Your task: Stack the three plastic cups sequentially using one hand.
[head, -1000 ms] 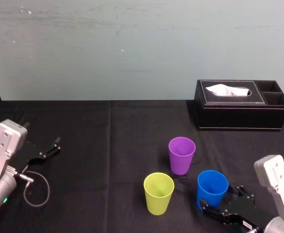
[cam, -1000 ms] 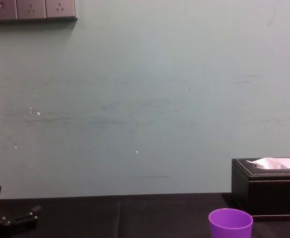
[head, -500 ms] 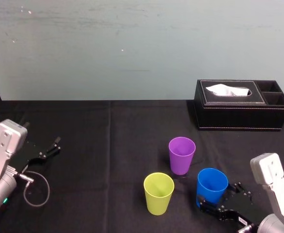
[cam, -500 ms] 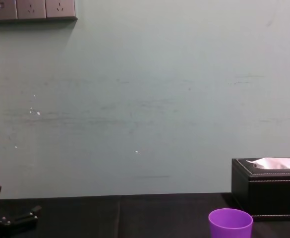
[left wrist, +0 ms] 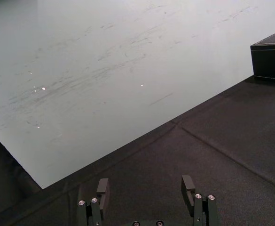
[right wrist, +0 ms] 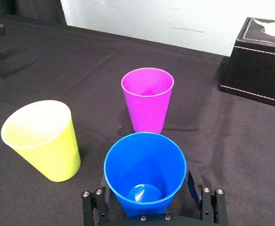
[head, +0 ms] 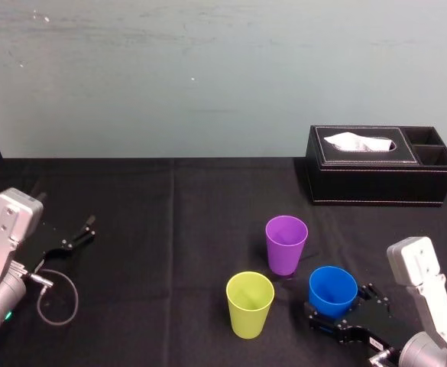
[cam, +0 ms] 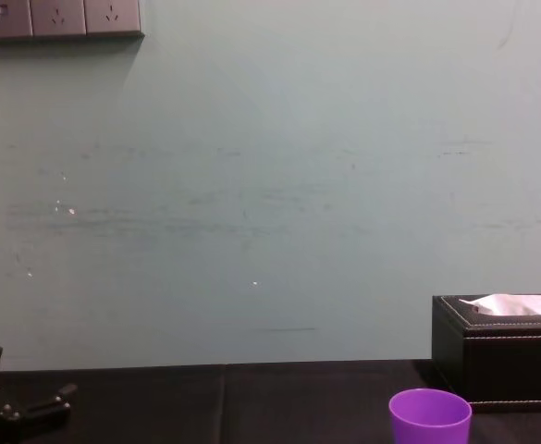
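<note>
The right hand (head: 341, 304) is set low at the desk's (head: 170, 229) near right edge, w/ its jaws spread to either side of the blue cup (head: 332, 286). In the right wrist view the blue cup (right wrist: 145, 172) is seen upright between the two fingers (right wrist: 101, 195), approx. centred, low on its wall. A thin gap seems to be left on each side, though contact cannot be ruled out from this angle. The cup appears to rest on the desk.

The purple cup (head: 286, 245) is stood upright just behind the blue one, slightly to the left, apart from it. The yellow-green cup (head: 250, 304) is placed to the left of the blue cup, also upright and touching neither. All three are mouth-up, and none is nested in another. From the chest camera the purple cup's (cam: 429, 418) rim and upper part are seen at the lower right.

A black tissue box (head: 376, 174) is set at the far right of the desk, well behind the cups, w/ a white tissue at its slot.

The left hand (head: 78, 233) is parked at the desk's left side, well apart from the cups. Its jaws are held spread w/ nothing between them, as seen in the left wrist view (left wrist: 144, 186). A loop of cable (head: 59, 298) is lying beside that arm.
</note>
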Robot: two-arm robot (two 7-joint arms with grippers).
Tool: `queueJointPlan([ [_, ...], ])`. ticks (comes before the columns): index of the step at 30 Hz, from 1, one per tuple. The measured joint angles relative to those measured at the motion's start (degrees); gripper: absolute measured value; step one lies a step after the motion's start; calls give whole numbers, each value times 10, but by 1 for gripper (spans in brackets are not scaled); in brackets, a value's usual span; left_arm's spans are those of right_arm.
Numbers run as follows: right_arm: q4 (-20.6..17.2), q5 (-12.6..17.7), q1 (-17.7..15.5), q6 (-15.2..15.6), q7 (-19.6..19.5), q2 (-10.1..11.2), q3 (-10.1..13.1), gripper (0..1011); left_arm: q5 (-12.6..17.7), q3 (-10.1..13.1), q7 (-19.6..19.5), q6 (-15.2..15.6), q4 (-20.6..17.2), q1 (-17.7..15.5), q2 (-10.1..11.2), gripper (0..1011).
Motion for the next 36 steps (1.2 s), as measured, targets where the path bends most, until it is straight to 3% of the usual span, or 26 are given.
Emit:
queueJointPlan([
  [24, 7, -23, 4, 21, 18, -24, 8, 1004, 0, 0, 0, 0, 0, 0, 0, 1000],
  [36, 6, -23, 4, 21, 18, -23, 8, 997, 0, 0, 0, 0, 0, 0, 0, 1000],
])
